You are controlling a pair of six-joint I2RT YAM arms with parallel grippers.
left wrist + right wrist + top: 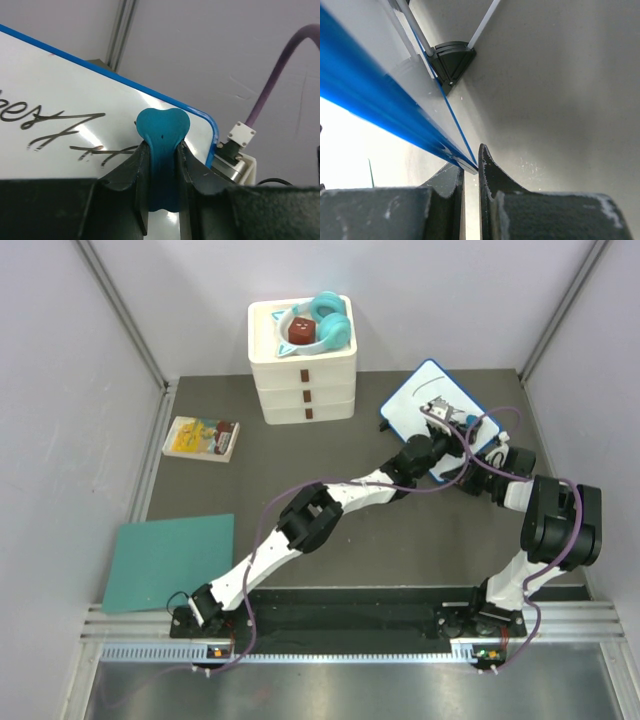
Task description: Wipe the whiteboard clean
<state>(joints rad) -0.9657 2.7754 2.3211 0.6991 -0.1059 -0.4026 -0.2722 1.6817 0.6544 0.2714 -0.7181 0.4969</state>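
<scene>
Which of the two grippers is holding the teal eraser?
The left gripper: the teal eraser is clamped in it, at the whiteboard. The right gripper instead pinches the whiteboard's blue rim.

Bare mat (pixel 345 445) between whiteboard (pixel 415 400) and drawer box (pixel 303 390) (left arm (pixel 300 525) and right arm (pixel 555 520) tight together over the board)

Light: bright, even, diffuse, from overhead; top view sharp throughout.
Shadows: soft and faint on the dark table (pixel 400 550), at the foot of the white drawer box (pixel 302 380).
Glare: pale streaks on the whiteboard (pixel 75 95) beside the teal eraser (pixel 162 127); lower left of right wrist view blown out white.
Focus: left gripper (pixel 161 150) dark, soft-edged; blue rim at right gripper (pixel 470 167) smeared, blurred.
</scene>
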